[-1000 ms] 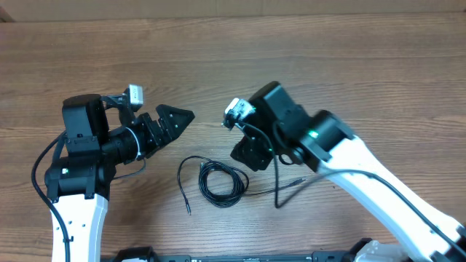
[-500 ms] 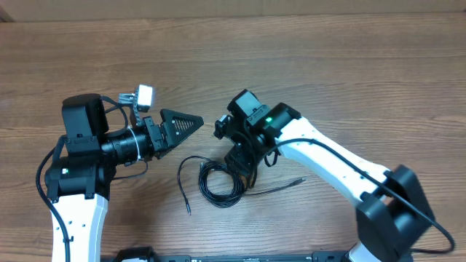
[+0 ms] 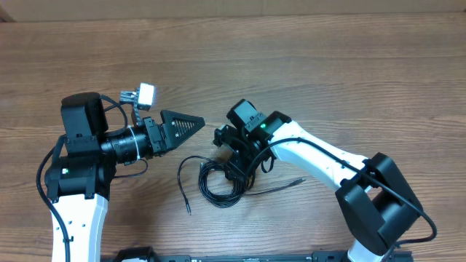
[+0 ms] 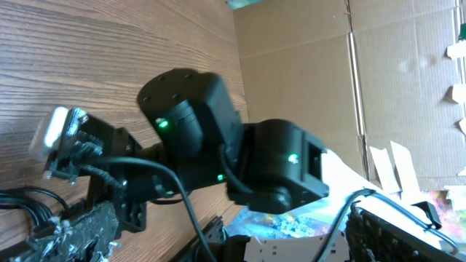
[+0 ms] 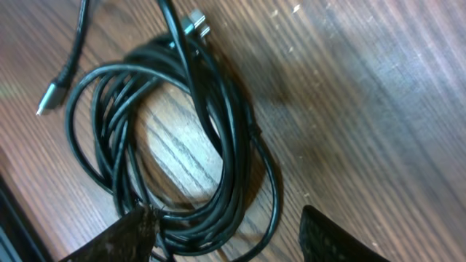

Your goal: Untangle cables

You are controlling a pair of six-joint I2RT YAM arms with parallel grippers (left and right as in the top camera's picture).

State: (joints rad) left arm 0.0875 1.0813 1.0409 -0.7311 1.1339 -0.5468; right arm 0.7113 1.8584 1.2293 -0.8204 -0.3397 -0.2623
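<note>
Since before, the right jaws had swung over the cables (image 5: 229, 145), part-open astride them; the left jaws gaped wide. Closing there risked grabbing every loop, tightening the tangle.

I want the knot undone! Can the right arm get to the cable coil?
Probably yes. The right gripper hangs just above the cable coil, jaws apart, with one fingertip at the coil's edge, and nothing lies between them.

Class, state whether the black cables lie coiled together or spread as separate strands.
Mostly coiled: the cables form overlapping loops in one bundle, a few plug ends trailing free.
</note>
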